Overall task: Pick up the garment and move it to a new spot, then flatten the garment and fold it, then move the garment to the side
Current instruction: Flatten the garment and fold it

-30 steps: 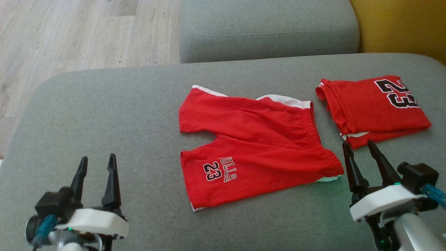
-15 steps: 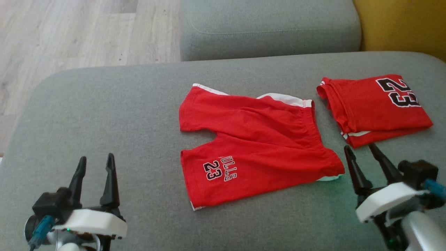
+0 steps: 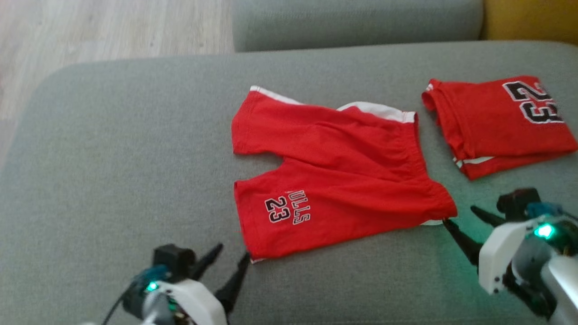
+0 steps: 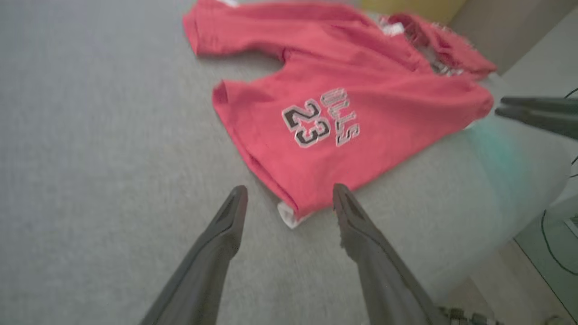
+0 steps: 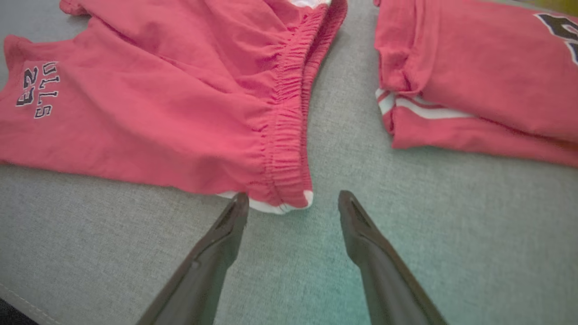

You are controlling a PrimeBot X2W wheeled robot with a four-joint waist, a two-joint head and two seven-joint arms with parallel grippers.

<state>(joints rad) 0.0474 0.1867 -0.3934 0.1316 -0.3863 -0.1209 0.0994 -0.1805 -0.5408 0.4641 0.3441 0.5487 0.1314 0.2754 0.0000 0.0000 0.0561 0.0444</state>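
Two red garments lie on the grey sofa cushion [image 3: 113, 158]: one pair of shorts [image 3: 334, 180], spread flat at its middle, and one folded jersey [image 3: 496, 122] just beside them on the right, not touching. The jersey looks already dealt with, so the shorts are likely the piece in hand. Two sets of jaws, both wide open and holding nothing: the left jaws frame the near hem corner of the printed leg, the right jaws sit at the near end of the waistband, seemingly placed so each can pinch one corner and lift the shorts evenly.
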